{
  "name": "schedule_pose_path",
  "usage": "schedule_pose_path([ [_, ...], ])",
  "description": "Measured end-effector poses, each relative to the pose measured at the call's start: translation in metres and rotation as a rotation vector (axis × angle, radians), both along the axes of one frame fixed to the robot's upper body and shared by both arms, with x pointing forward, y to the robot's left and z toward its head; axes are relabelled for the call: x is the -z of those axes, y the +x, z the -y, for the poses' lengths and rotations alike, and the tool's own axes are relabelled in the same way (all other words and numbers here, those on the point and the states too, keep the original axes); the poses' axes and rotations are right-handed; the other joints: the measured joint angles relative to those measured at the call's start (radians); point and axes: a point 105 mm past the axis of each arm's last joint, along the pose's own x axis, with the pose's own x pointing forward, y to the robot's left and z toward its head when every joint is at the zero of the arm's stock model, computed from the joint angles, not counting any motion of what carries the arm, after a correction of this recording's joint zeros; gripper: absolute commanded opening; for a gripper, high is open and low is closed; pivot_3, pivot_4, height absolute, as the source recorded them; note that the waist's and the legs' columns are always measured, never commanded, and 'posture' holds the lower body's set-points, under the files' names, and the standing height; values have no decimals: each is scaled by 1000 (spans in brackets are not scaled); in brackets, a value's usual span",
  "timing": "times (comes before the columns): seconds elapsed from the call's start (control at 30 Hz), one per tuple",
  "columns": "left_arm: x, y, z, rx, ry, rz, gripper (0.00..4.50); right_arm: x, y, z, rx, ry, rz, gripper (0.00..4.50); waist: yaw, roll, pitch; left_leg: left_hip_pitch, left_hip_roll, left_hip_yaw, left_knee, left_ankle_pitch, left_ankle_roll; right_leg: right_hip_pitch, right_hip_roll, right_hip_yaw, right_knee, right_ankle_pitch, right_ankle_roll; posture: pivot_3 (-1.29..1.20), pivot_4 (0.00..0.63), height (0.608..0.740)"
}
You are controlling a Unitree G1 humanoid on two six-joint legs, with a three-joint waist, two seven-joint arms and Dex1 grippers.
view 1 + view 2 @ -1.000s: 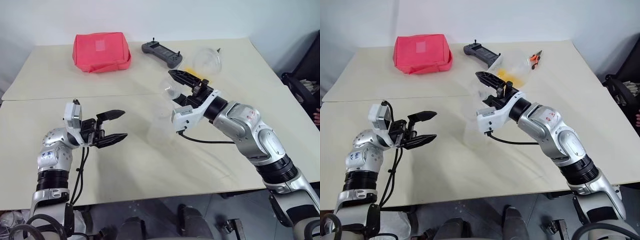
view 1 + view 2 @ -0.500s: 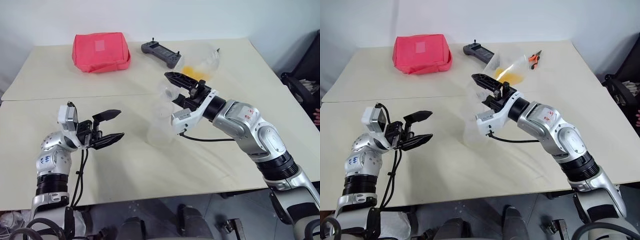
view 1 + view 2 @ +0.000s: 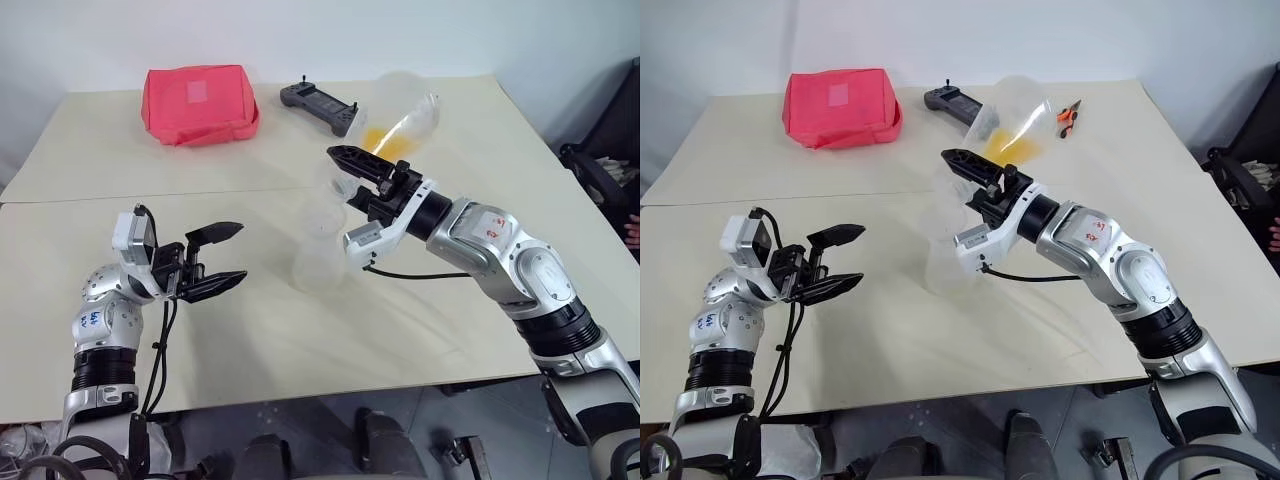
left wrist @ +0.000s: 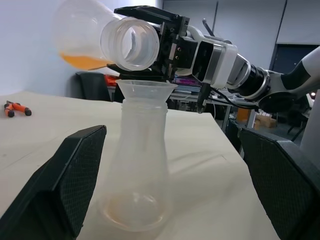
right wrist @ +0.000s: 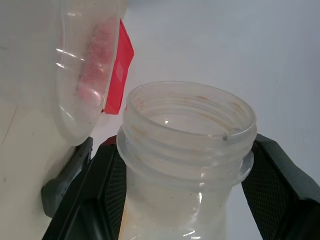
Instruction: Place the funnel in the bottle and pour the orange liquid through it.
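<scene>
The clear flask-shaped bottle (image 3: 318,258) stands upright mid-table with the clear funnel (image 4: 146,90) seated in its neck. My right gripper (image 3: 340,170) is shut on the neck of a larger clear container (image 3: 405,112), held tilted with its open mouth (image 4: 130,44) just above the funnel's rim. The orange liquid (image 4: 82,61) pools in the low side of the container's body, short of the mouth; no stream shows. My left gripper (image 3: 238,252) is open, level with the bottle on its left and apart from it.
A red pouch (image 3: 200,103) and a black controller (image 3: 322,105) lie at the table's far side. Small orange-handled pliers (image 3: 1070,115) lie at the far right. A seam (image 3: 150,195) joins two tabletops. A dark chair (image 3: 610,170) stands off the right edge.
My right wrist has rolled, tipping the container further so its body rises and the orange liquid slides toward the neck. The left gripper stays open in place.
</scene>
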Motion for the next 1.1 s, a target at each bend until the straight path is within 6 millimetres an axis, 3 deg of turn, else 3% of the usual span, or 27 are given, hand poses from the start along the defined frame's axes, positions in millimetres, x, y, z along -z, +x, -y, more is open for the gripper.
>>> schedule_pose_path([
  [0.43,5,1,4,7,10,-4,4500,1,3,1,1,-37,28,2785,-9,0,0,0,0,0,0,0,0,0,0,0,0,0,0,0,150,740],
  [0.7,18,6,3,-24,-10,-31,4500,5,8,0,3,-51,53,2785,-10,0,0,0,0,0,0,0,0,0,0,0,0,0,0,0,150,740],
  [1.1,22,9,3,-32,3,-40,4500,-3,6,-7,-26,-50,99,2785,-11,0,0,0,0,0,0,0,0,0,0,0,0,0,0,0,150,740],
])
